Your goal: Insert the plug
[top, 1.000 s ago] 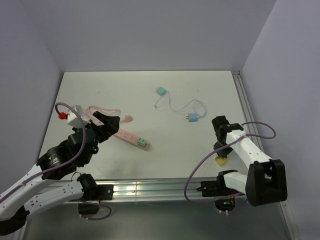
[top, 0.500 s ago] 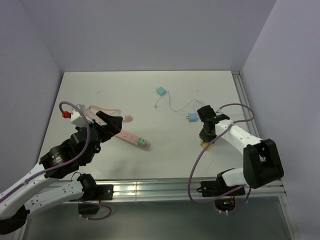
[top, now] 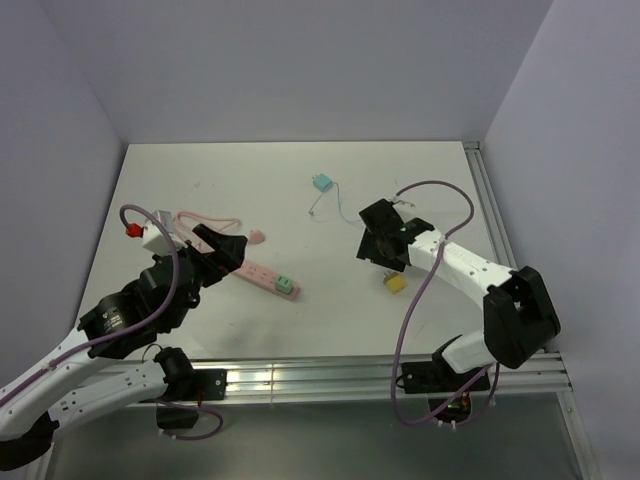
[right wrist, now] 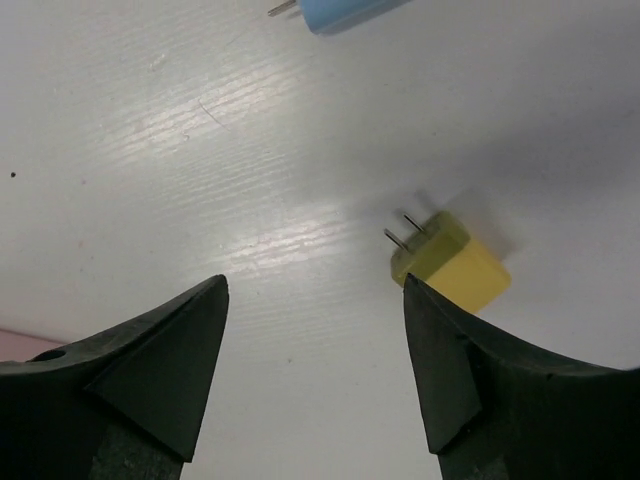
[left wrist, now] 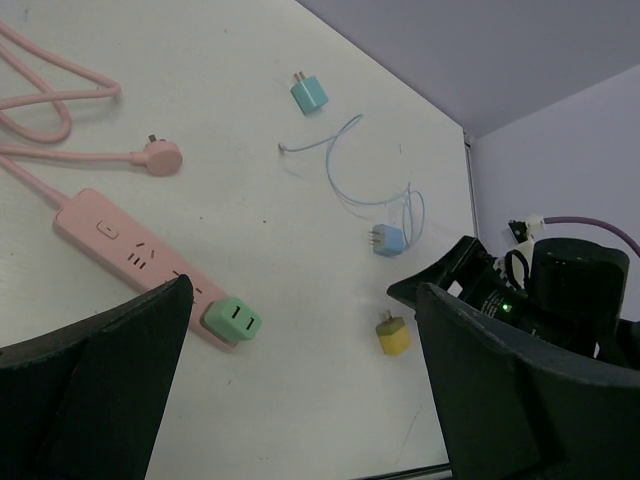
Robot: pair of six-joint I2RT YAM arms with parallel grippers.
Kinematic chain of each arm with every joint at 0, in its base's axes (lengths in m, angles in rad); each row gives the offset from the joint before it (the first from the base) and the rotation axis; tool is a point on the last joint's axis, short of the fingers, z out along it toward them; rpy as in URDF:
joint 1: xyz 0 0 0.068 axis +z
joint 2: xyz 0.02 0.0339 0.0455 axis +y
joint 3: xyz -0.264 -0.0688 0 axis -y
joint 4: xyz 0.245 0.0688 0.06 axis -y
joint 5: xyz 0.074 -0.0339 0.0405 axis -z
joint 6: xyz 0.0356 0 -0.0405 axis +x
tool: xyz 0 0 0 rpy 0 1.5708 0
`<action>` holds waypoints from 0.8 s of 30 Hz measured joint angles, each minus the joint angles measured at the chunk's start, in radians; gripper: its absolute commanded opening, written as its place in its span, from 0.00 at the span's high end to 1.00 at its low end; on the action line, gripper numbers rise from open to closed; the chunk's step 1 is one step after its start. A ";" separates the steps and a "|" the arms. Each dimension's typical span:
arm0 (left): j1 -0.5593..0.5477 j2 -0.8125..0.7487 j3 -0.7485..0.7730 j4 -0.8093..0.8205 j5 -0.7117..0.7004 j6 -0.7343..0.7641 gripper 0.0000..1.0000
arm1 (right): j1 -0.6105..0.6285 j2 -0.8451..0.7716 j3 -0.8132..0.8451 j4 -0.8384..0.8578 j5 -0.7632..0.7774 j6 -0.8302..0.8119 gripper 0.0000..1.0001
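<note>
Yellow plug (right wrist: 450,265) now loose beside parted right pincer (right wrist: 312,292)

Yellow plug (top: 396,283): small block, two prongs, lying loose on its side, right of centre. Pink power strip (top: 250,270): flat, diagonal, left of centre, green adapter (top: 286,287) at its right end.

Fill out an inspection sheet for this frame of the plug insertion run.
Surface: white table, faint marks.
Job's things: pink power strip, green adapter at its end; yellow plug lying loose.
Clutter: teal charger, blue plug.
Grippers: left gripper open, empty, near the strip; right gripper open, empty, near the yellow plug.
Cables: pink cord looped; thin cable by blue plug; purple cables on arms.
Surroundings: plain walls, metal rail at near edge.
</note>
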 measured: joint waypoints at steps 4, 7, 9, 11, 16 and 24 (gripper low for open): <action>0.000 0.000 0.000 0.009 0.008 0.000 0.01 | -0.001 -0.081 -0.031 -0.026 0.017 0.065 0.19; 0.000 0.002 0.000 0.013 0.014 0.001 0.00 | -0.008 -0.090 -0.068 -0.035 0.023 0.118 0.19; 0.000 0.002 0.000 0.013 0.015 0.002 0.00 | -0.027 -0.090 -0.109 -0.036 0.019 0.148 0.18; 0.000 0.002 0.000 0.013 0.018 0.003 0.01 | -0.055 -0.091 -0.151 -0.037 0.011 0.173 0.18; 0.000 -0.003 0.000 0.013 0.021 0.004 0.01 | -0.119 -0.114 -0.221 -0.036 -0.001 0.217 0.18; 0.000 -0.007 0.000 0.021 0.022 0.006 0.00 | -0.134 -0.105 -0.223 -0.003 -0.015 0.253 0.21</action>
